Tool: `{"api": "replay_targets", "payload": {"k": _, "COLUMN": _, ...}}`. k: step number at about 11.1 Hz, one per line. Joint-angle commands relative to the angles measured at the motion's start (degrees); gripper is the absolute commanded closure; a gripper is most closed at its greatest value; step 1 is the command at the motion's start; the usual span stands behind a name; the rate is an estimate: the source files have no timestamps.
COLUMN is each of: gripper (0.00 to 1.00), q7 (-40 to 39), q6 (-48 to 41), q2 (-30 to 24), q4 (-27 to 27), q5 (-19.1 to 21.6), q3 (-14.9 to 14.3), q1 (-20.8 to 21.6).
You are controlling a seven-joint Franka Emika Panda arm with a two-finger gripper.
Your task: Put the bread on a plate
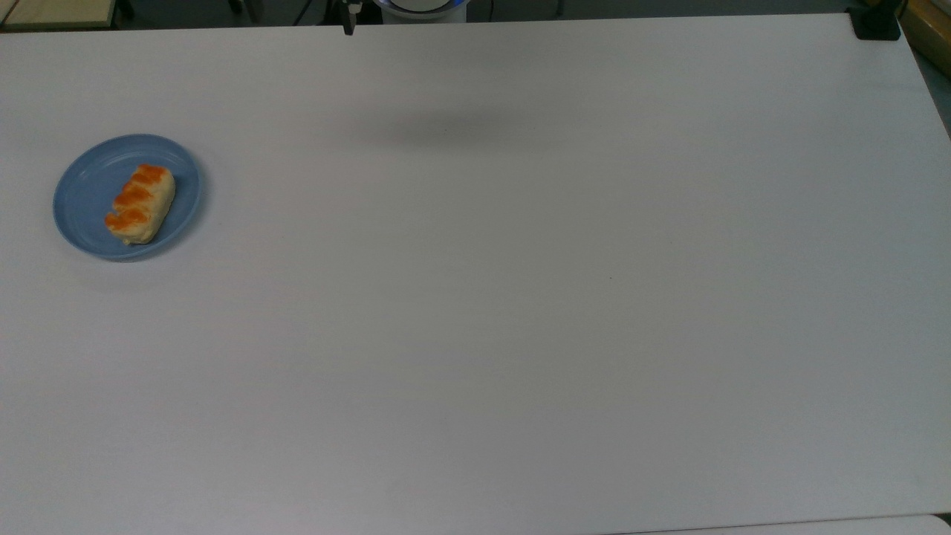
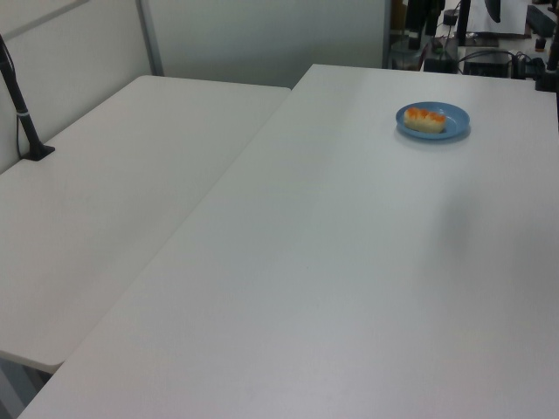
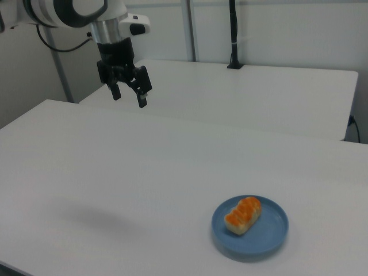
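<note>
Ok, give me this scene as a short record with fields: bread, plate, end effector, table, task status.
bread: lies on the plate, pale roll with orange lumps on top
plate: light blue, round, on the table near the top view's left edge
end effector: raised above the table, open, empty, far from the plate
table: white, plain
task status: appears done, bread rests on plate

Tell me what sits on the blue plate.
One bread roll with three orange-brown lumps lies on the light-blue plate, nothing else. The patch of plate beneath the roll is covered.
</note>
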Motion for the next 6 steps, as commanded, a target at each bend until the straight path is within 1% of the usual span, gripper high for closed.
{"api": "replay_targets", "payload": {"k": 1, "gripper": 0.00, "q7": -6.52, "q6": 7.06, "q2": -0.97, "q4": -4.93, "q5": 0.03, "q3": -1.57, "q1": 1.27}}
{"api": "replay_targets", "payload": {"k": 6, "gripper": 0.00, "q7": -6.09, "q6": 6.64, "q2": -0.88, "q4": -5.11, "q5": -0.32, "q3": -1.48, "q1": 1.36}}
